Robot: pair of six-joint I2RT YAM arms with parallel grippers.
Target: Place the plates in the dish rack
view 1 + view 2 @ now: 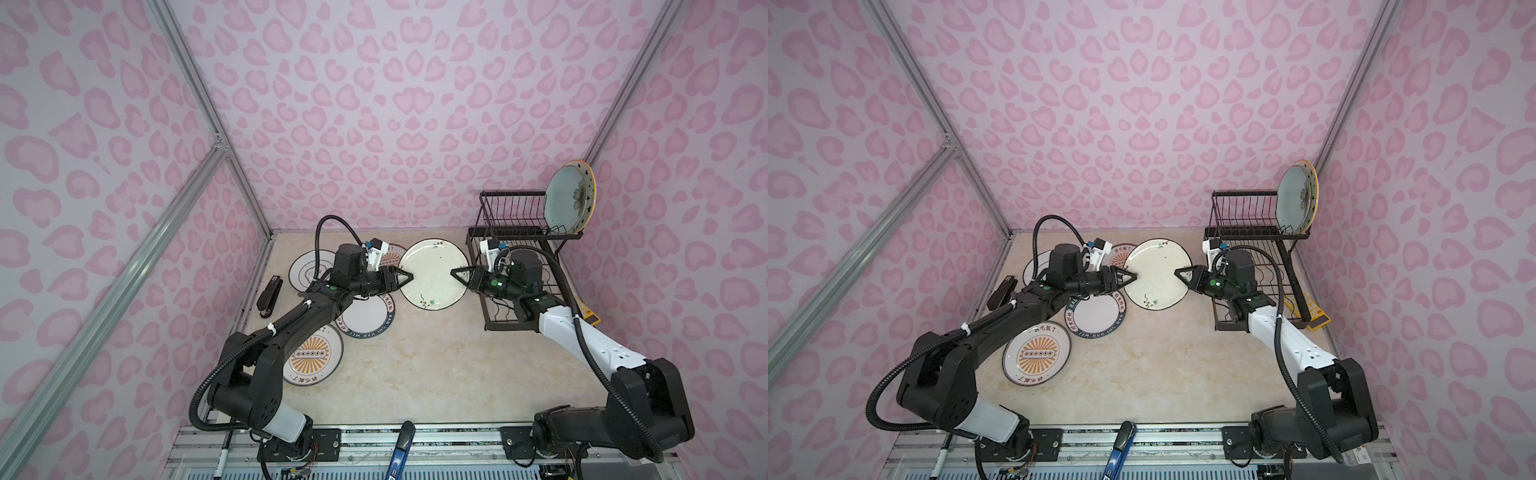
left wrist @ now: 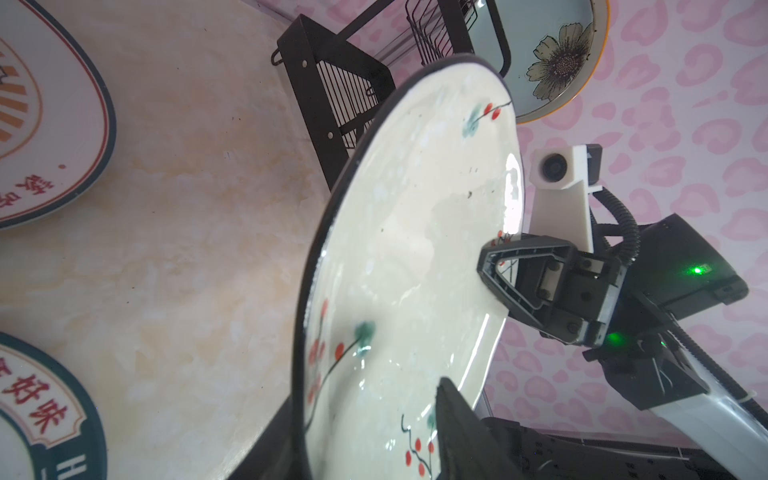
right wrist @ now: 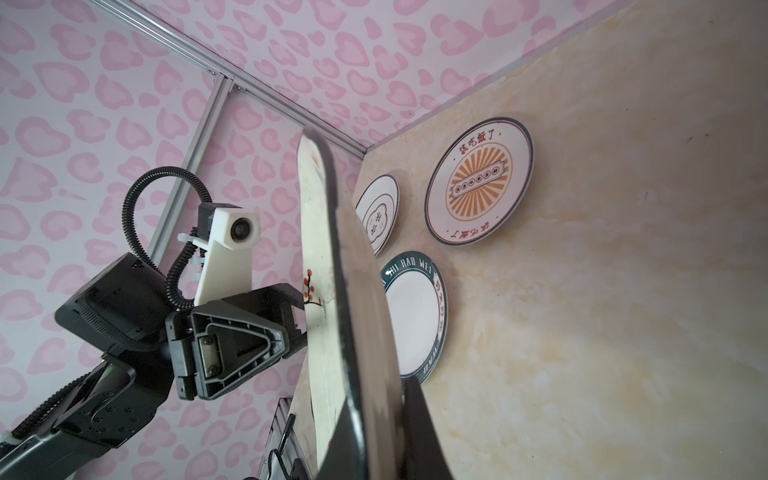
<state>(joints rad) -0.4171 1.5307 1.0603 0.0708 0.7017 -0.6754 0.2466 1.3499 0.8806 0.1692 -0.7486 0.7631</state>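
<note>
A cream sprigged plate (image 1: pixel 432 270) (image 1: pixel 1156 272) hangs tilted above the table between both grippers. My right gripper (image 1: pixel 454 272) (image 3: pixel 382 399) is shut on its right rim. My left gripper (image 1: pixel 409 277) (image 2: pixel 365 399) stands open, its jaws astride the left rim with room to spare. The black wire dish rack (image 1: pixel 511 216) stands at the back right. Its upper tier holds a pale blue flowered plate (image 1: pixel 567 199) on edge, with a starry orange-rimmed plate (image 1: pixel 588 187) right behind it. An emblem plate (image 1: pixel 305 272), a lettered plate (image 1: pixel 370 316) and a sunburst plate (image 1: pixel 316 353) lie flat on the left.
A second sunburst plate (image 1: pixel 392 255) peeks out behind my left wrist. A black stapler-like object (image 1: pixel 270 297) lies by the left wall. A yellow item (image 1: pixel 590 313) sits right of the rack, and a blue-handled tool (image 1: pixel 401 449) lies on the front rail.
</note>
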